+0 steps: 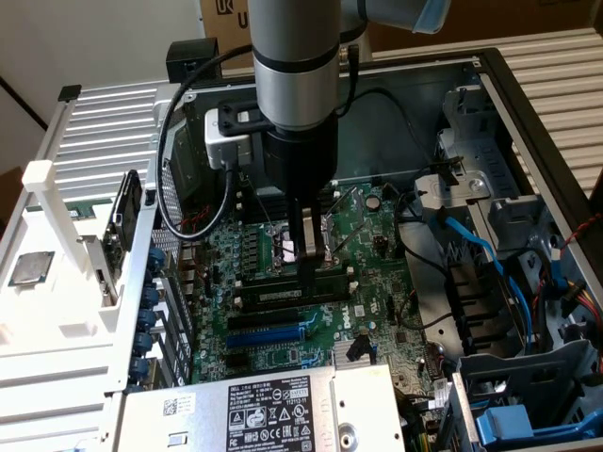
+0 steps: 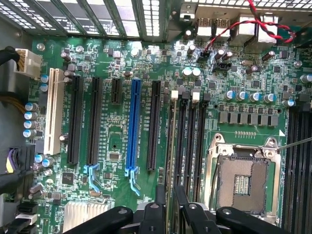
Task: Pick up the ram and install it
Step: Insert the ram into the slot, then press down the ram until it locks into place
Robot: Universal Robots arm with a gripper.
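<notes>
The ram [image 1: 273,296] is a long thin stick with dark chips and a pale label, standing on edge along a black memory slot on the green motherboard [image 1: 367,282]. My gripper [image 1: 306,281] comes straight down on it, its fingers close together around the stick's top edge near its middle. In the wrist view the ram [image 2: 169,156] appears edge-on as a thin line running between my black fingertips [image 2: 158,202]. It lines up with the slot beside the other black memory slots [image 2: 192,146] with white end clips. I cannot tell how deep it sits.
The open CPU socket [image 2: 242,183] lies right beside the memory slots. A blue expansion slot [image 2: 132,126] and black slots sit on the other side. The power supply [image 1: 273,405] sits at the bottom of the exterior view; blue cables [image 1: 471,245] and drive cage [image 1: 528,414] crowd the case on its right.
</notes>
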